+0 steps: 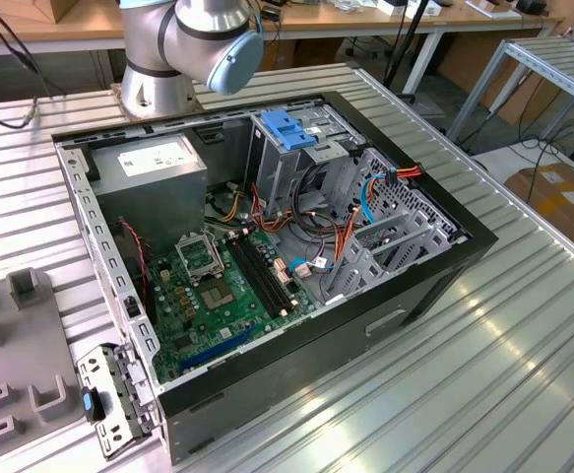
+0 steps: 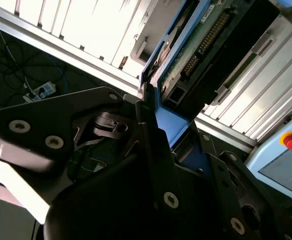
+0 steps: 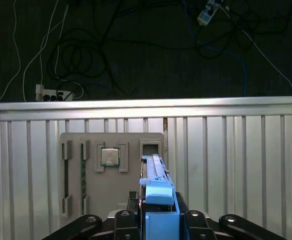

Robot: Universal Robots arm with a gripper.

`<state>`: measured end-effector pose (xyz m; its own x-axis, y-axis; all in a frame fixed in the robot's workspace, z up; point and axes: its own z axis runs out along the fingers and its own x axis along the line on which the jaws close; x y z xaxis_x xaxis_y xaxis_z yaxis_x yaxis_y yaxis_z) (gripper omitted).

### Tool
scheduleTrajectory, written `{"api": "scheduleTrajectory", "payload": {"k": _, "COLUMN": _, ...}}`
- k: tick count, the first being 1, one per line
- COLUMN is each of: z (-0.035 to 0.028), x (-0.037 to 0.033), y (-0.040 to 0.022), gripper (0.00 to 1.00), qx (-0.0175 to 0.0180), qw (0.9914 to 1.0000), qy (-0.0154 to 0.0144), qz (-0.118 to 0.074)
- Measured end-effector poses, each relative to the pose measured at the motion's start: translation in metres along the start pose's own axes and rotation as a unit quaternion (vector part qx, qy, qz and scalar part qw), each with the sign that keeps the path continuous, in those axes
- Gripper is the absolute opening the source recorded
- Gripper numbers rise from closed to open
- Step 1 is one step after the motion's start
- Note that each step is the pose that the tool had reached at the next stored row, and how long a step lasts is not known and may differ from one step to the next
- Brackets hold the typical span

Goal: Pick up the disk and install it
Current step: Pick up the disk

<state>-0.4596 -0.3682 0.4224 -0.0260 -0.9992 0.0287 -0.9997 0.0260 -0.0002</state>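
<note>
The hand (image 3: 158, 212) grips the blue-edged disk (image 3: 159, 192) edge-on.

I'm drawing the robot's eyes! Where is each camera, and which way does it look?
Exterior view: off the arm, looking down into the open computer case; arm's base shows.
First wrist view: on the arm, facing the parts tray; gripper shows.
Second wrist view: on the arm, facing the disk's circuit board; gripper shows.
Both wrist views share the gripped disk.
</note>
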Motion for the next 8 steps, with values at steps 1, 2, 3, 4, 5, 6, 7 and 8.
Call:
{"api": "scheduleTrajectory", "payload": {"k": 1, "z": -0.0010, "x": 0.0000, "y": 0.0000, "gripper": 0.37, "qx": 0.0000, "qw": 1.00000, "qy": 0.0000, "qz": 0.000}}
{"api": "scheduleTrajectory", "payload": {"k": 2, "z": -0.0020, "x": 0.0001, "y": 0.0000, "gripper": 0.37, "qx": 0.0001, "qw": 1.00000, "qy": 0.0000, "qz": 0.000}}
{"api": "scheduleTrajectory", "payload": {"k": 3, "z": -0.0028, "x": 0.0001, "y": 0.0000, "gripper": 0.37, "qx": 0.0000, "qw": 1.00000, "qy": 0.0000, "qz": 0.000}}
{"api": "scheduleTrajectory", "payload": {"k": 4, "z": -0.0043, "x": 0.0001, "y": 0.0000, "gripper": 0.37, "qx": 0.0000, "qw": 1.00000, "qy": 0.0000, "qz": 0.000}}
{"api": "scheduleTrajectory", "payload": {"k": 5, "z": -0.0054, "x": 0.0002, "y": 0.0000, "gripper": 0.37, "qx": 0.0000, "qw": 1.00000, "qy": 0.0000, "qz": 0.000}}
{"api": "scheduleTrajectory", "payload": {"k": 6, "z": -0.0064, "x": 0.0002, "y": 0.0000, "gripper": 0.37, "qx": 0.0001, "qw": 1.00000, "qy": 0.0000, "qz": 0.000}}
{"api": "scheduleTrajectory", "payload": {"k": 7, "z": -0.0080, "x": 0.0002, "y": 0.0000, "gripper": 0.37, "qx": 0.0000, "qw": 1.00000, "qy": 0.0000, "qz": 0.000}}
{"api": "scheduleTrajectory", "payload": {"k": 8, "z": -0.0091, "x": 0.0003, "y": 0.0000, "gripper": 0.37, "qx": 0.0000, "qw": 1.00000, "qy": 0.0000, "qz": 0.000}}
